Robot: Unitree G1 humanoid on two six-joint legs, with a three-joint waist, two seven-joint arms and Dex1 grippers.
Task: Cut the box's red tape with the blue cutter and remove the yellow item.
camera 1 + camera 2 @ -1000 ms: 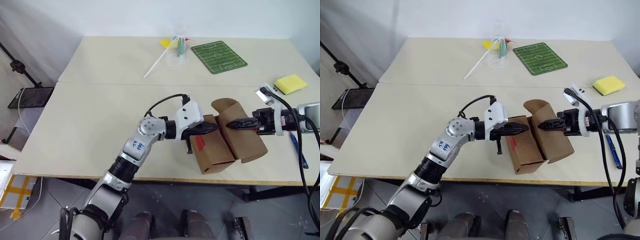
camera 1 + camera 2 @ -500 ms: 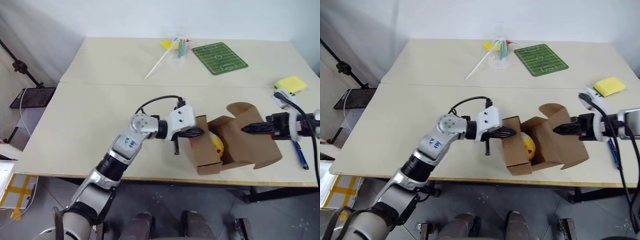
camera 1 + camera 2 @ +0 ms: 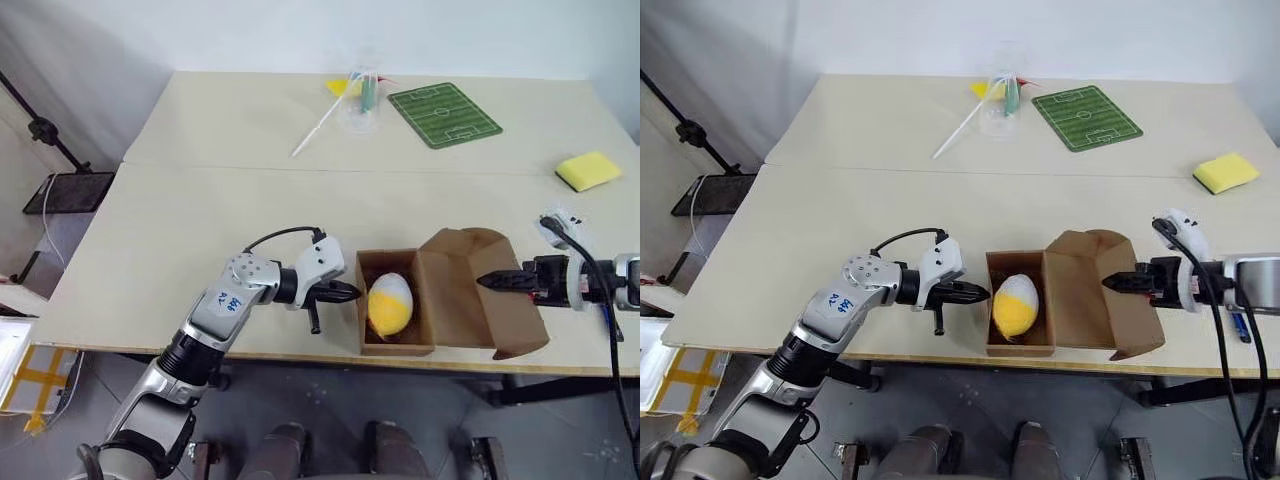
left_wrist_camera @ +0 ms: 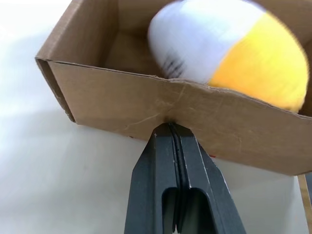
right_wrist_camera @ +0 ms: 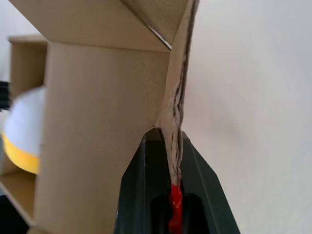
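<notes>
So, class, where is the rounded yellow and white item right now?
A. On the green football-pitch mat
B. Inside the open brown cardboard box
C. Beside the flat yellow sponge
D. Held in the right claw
B: the rounded yellow and white item lies inside the open brown cardboard box, its lid folded back.

The only writing is a short blue handwritten mark on a white sticker on the left arm's forearm point(image 3: 229, 301), near the front edge of the table; its characters are too small to make out. The green mat point(image 3: 444, 111) at the far right of the table bears white football-pitch lines, a sign and not text. The box point(image 3: 395, 345), the yellow sponge point(image 3: 586, 170) and the other things carry no readable label
</notes>
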